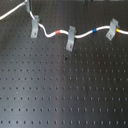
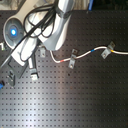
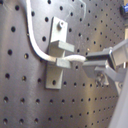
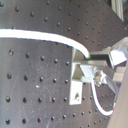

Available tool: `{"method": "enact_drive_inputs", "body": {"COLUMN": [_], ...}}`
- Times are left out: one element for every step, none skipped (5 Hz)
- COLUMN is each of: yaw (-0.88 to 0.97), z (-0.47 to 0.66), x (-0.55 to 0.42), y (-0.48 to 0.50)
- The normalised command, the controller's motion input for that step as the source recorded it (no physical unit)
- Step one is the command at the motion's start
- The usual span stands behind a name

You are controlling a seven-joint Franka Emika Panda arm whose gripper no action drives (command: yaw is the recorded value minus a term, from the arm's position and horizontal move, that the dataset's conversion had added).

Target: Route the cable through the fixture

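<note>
A black tabletop (image 1: 60,95) pierced by a regular grid of small holes fills nearly all of both exterior views. It has a dull sheen, darker toward the top of the first exterior view. Both wrist views show the same perforated surface close up, greyish under soft light.

Table (image 1: 65,95) lower half in the first exterior view: bare perforated board, free passage. Upper strip crowded: three grey clips, left (image 1: 34,27), middle (image 1: 71,39), right (image 1: 112,30), with the cable (image 1: 90,34) strung between them. In the second exterior view the arm (image 2: 37,35) and its black hoses (image 2: 35,22) block the upper left. First wrist view: end effector (image 3: 95,64) tight beside the fixture (image 3: 57,52), little clearance.
</note>
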Motion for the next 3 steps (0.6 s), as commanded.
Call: {"method": "enact_drive_inputs", "body": {"yaw": [-0.31,-0.44,-0.33], "z": [0.39,0.55,0.49], "x": [-0.304,-0.123,-0.035], "y": [0.240,0.174,0.140]}}
